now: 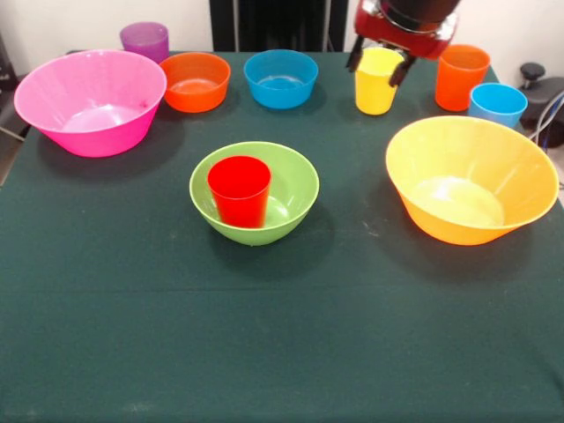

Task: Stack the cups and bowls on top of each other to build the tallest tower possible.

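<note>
My gripper (pixel 376 63) is at the far side of the table, lowered over the yellow cup (pixel 377 88), which stands upright on the cloth. Its fingers (pixel 354 56) are spread, one on each side of the cup's rim. A red cup (pixel 239 190) stands upright inside the lime green bowl (pixel 295 181) at the table's middle; this is the only pile. The yellow-orange bowl (pixel 471 189) sits at the right, the pink bowl (pixel 90 101) at the left. The small orange bowl (pixel 195 81), blue bowl (pixel 281 77), purple cup (pixel 144 40), orange cup (pixel 461 77) and light blue cup (pixel 497 104) stand along the back.
The dark green tablecloth (pixel 282 335) covers the table. The robot's black pedestal (pixel 278 25) stands behind the back edge. A black object with cables (pixel 538 84) lies off the table at the right.
</note>
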Tool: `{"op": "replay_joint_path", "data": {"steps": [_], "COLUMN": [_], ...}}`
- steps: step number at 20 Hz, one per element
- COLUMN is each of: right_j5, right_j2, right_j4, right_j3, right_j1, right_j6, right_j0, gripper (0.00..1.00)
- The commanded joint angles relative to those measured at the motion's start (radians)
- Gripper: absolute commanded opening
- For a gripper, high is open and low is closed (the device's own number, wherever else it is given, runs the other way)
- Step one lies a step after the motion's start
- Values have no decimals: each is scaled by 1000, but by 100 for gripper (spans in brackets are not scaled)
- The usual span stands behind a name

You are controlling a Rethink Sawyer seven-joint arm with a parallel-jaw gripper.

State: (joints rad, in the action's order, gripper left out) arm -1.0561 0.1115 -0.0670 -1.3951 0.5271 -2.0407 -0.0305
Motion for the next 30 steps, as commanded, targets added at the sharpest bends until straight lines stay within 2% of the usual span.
{"op": "replay_joint_path", "data": {"steps": [1, 4, 9, 16, 21, 25, 30], "right_j5": [-81, -46, 97, 155, 160, 95, 24], "right_j2": [-45, -44, -56, -55, -46, -22, -14], "right_j4": [41, 39, 19, 15, 29, 55, 73], "right_j3": [129, 137, 103, 155, 164, 143, 68], "right_j1": [-86, -103, -157, -225, -239, -188, -89], "right_j6": [-204, -171, -94, -105, -124, -171, -126], "right_j0": [-21, -9, 39, 39, 21, -18, -9], "gripper": [100, 100, 100, 100, 100, 100, 100]}}
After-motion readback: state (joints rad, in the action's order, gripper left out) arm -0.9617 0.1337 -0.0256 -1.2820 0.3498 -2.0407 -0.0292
